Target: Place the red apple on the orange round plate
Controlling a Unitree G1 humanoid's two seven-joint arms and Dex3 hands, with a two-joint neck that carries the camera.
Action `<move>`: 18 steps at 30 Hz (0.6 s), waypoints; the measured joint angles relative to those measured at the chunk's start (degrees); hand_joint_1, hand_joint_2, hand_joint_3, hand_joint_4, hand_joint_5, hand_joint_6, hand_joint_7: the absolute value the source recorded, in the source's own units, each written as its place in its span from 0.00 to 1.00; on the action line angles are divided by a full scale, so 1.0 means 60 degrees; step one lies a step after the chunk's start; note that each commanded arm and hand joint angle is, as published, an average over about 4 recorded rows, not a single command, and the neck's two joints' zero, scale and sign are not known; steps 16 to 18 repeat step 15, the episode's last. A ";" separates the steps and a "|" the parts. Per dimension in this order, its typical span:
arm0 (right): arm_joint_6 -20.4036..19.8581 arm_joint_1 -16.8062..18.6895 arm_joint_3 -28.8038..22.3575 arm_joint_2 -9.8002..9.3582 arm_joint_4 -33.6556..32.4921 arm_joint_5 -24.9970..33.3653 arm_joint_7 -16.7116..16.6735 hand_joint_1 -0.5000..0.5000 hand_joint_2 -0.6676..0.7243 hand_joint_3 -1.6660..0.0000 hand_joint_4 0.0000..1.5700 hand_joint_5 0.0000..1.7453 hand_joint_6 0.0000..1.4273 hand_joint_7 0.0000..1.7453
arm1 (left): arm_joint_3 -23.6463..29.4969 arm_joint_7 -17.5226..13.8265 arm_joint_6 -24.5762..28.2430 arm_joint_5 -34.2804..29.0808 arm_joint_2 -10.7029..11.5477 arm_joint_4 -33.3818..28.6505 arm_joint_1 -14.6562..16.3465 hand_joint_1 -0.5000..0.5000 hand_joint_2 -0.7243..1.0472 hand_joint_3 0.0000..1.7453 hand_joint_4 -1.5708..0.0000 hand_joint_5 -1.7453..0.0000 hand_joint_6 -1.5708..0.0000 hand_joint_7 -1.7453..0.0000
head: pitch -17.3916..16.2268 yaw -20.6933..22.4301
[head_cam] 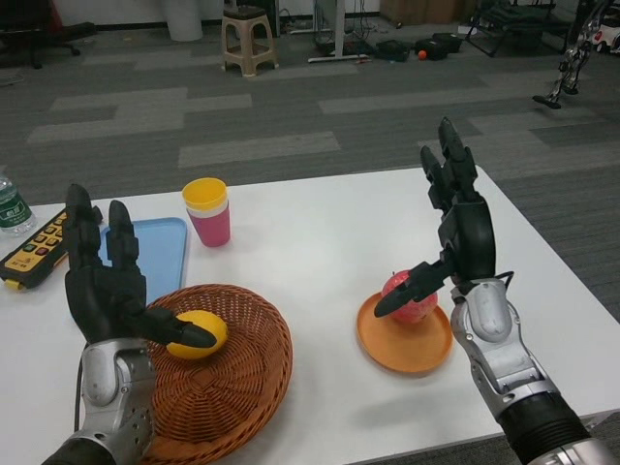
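Note:
The red apple [411, 294] sits on the far part of the orange round plate [407, 351], right of the table's middle. My right hand [457, 229] stands upright just behind and to the right of the apple. Its fingers point up and apart, and its thumb reaches left across the apple's front; I cannot tell whether it touches. My left hand [101, 288] is raised at the left over the basket, fingers spread and holding nothing, with its thumb next to a yellow fruit.
A wicker basket [242, 383] with a yellow fruit [199, 334] lies at the front left. Behind it are a blue tray [163, 248], stacked yellow and pink cups [209, 211], a yellow-black remote [35, 250] and a bottle [12, 206]. The table's right edge runs well away from the plate.

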 measured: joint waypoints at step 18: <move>-0.0356 -0.0306 0.0247 0.0232 0.0491 -0.0090 0.0000 0.04 0.77 1.00 0.00 0.00 0.00 0.00 | 0.0077 0.0017 0.0000 -0.0189 0.0288 -0.0164 0.0021 0.00 0.05 0.05 0.87 1.00 1.00 1.00 | 0.0311 0.0342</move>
